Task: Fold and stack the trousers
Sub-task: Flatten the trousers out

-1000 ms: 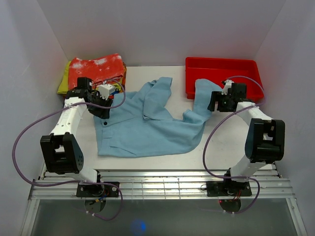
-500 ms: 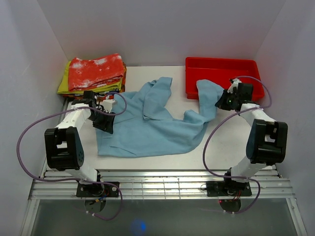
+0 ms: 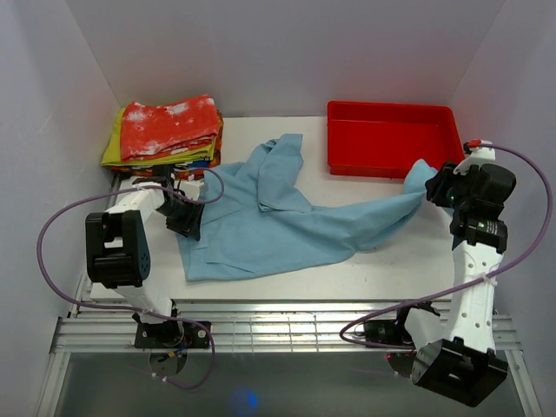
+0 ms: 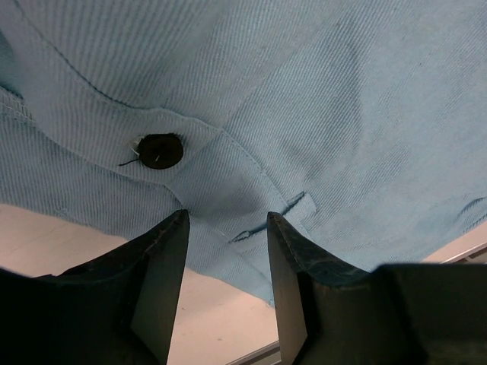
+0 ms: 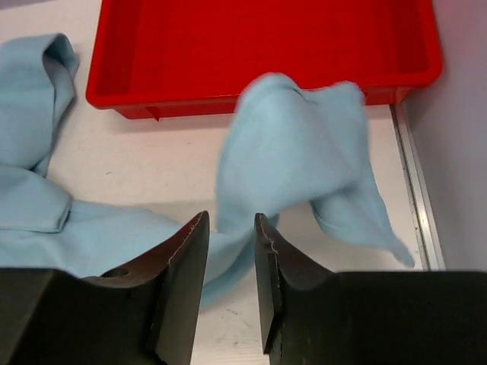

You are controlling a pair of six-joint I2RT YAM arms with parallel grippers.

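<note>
Trousers (image 3: 278,230) unfolded, spread mid-table, one leg (image 3: 382,213) stretched right, near the tray (image 3: 373,165). My right claw (image 5: 230,222) pinches that leg's end; left claw (image 4: 227,220) apart over the left edge. Folding and stacking not begun.

The left arm (image 3: 130,208) is folded close to its base, its forearm reaching low toward the middle. The left gripper (image 4: 227,219) points down with its jaws parted (a plain gap shows between the fingers). The right arm (image 3: 473,287) stretches tall and far out to its own side, and the right gripper (image 5: 230,220) has its jaws nearly together, pinching the trousers (image 3: 261,226).
</note>
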